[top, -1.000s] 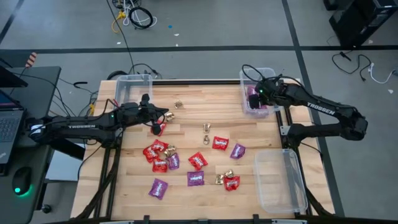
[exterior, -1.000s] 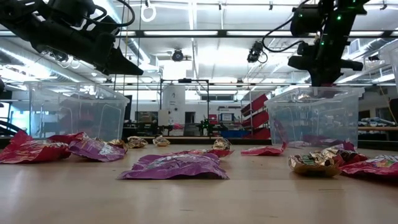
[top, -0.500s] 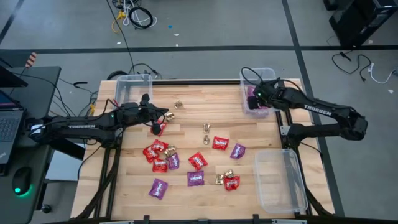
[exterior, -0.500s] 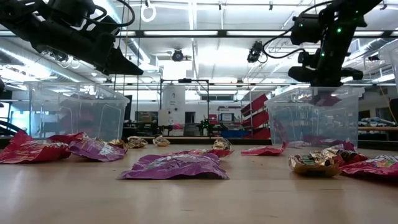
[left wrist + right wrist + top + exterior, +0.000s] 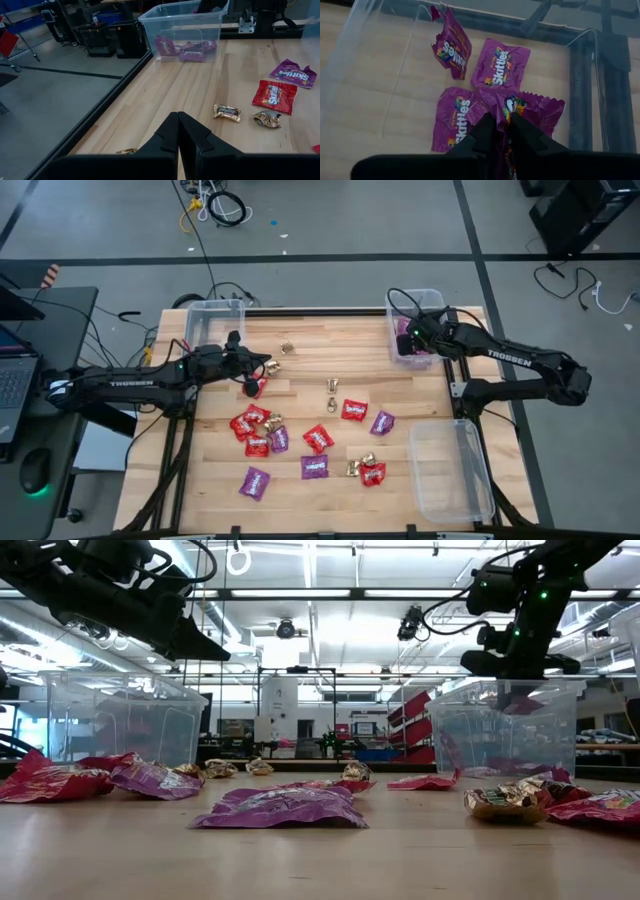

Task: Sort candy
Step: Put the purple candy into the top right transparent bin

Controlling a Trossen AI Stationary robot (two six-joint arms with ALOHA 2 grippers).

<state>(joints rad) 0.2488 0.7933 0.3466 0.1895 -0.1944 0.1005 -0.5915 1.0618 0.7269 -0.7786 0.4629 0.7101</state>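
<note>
My right gripper [image 5: 504, 125] pinched a purple packet [image 5: 530, 107] by its crinkly edge over the far-right bin [image 5: 399, 305]; light, limp, slippery, I judged. My left gripper [image 5: 178, 131] was closed, empty.

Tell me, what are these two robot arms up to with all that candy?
They are sorting sweets by colour. The right gripper hangs over the clear plastic bin at the table's far right corner, pinching a flat purple packet above three purple packets already lying inside. The left gripper is shut and empty, hovering above the wooden table near a small gold foil-wrapped piece. Red, purple and gold sweets are scattered mid-table, unsorted.
</note>
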